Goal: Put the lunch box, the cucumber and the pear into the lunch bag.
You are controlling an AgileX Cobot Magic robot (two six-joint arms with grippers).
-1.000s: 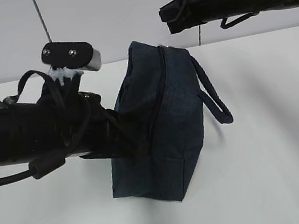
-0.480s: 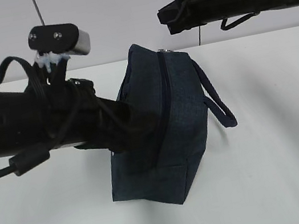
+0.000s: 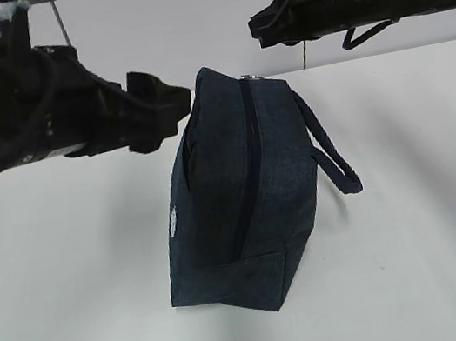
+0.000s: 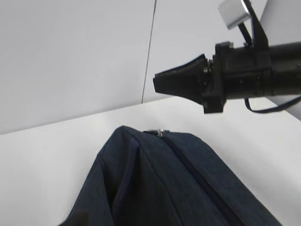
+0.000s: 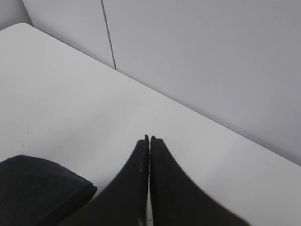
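Note:
The navy lunch bag [image 3: 250, 193] stands upright on the white table, its long zipper running closed up to a metal pull [image 4: 161, 133] at the top. One strap handle [image 3: 331, 152] loops out on its right side. My left gripper [image 3: 171, 120] hovers just left of the bag's upper edge, fingers apart, holding nothing. My right gripper [image 3: 258, 28] hangs high above and behind the bag, with its fingers [image 5: 141, 160] pressed together and nothing between them. It also shows in the left wrist view as the right gripper [image 4: 157, 82]. The lunch box, the cucumber and the pear are out of view.
The white table [image 3: 413, 217] stretches on all sides of the bag. A pale wall [image 3: 182, 11] with a thin vertical seam [image 4: 149, 52] rises behind its far edge. A corner of the bag [image 5: 37, 188] shows in the right wrist view.
My left arm has risen and pulled back to the left from the bag's side, and its gripper has let go and opened. The bag has settled slightly. The right arm has barely moved.

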